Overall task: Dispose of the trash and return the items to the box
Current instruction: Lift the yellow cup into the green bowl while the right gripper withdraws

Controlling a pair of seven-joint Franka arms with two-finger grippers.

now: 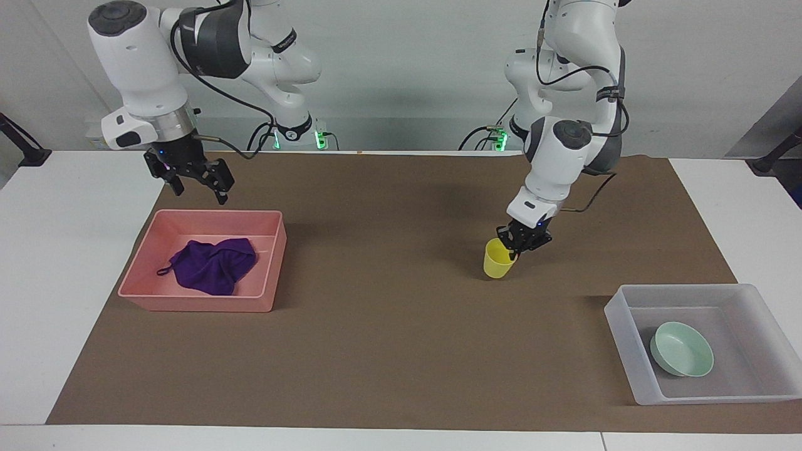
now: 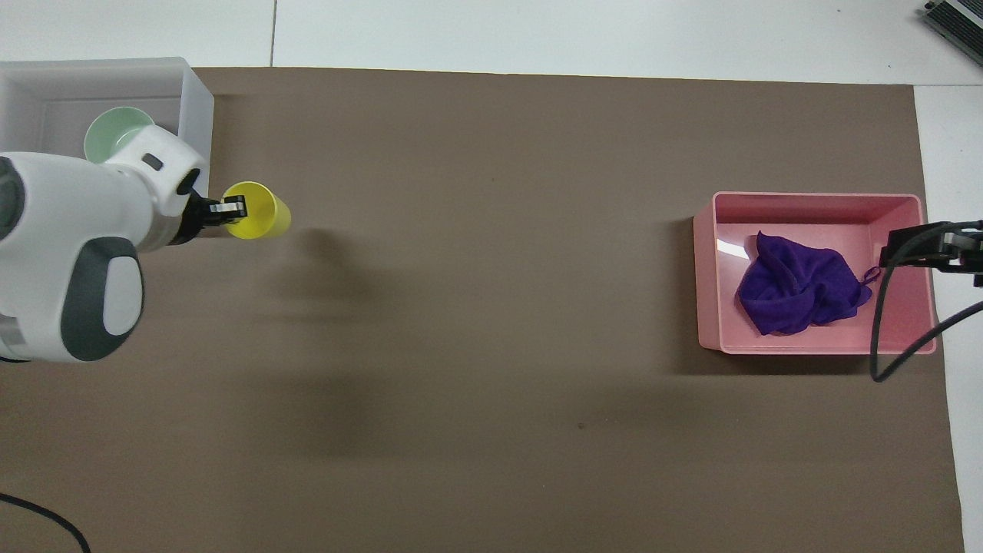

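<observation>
Small tilted yellow cup [image 1: 499,262]

Yellow cup [image 1: 499,261]; mint-green bowl [image 1: 682,349]; deep-purple rag [image 1: 213,265]; pink tray [image 1: 200,303]; translucent whitish box [image 1: 633,363]; brown mat [image 1: 388,351].

Readable text: none.
Left arm [image 1: 589,94]: dark band on a link carries small white lettering, too small to make out.
Right arm [image 1: 285,44]: same kind of band, lettering not legible.
Trays, cup, bowl, cloth: no labels or marks seen.
</observation>
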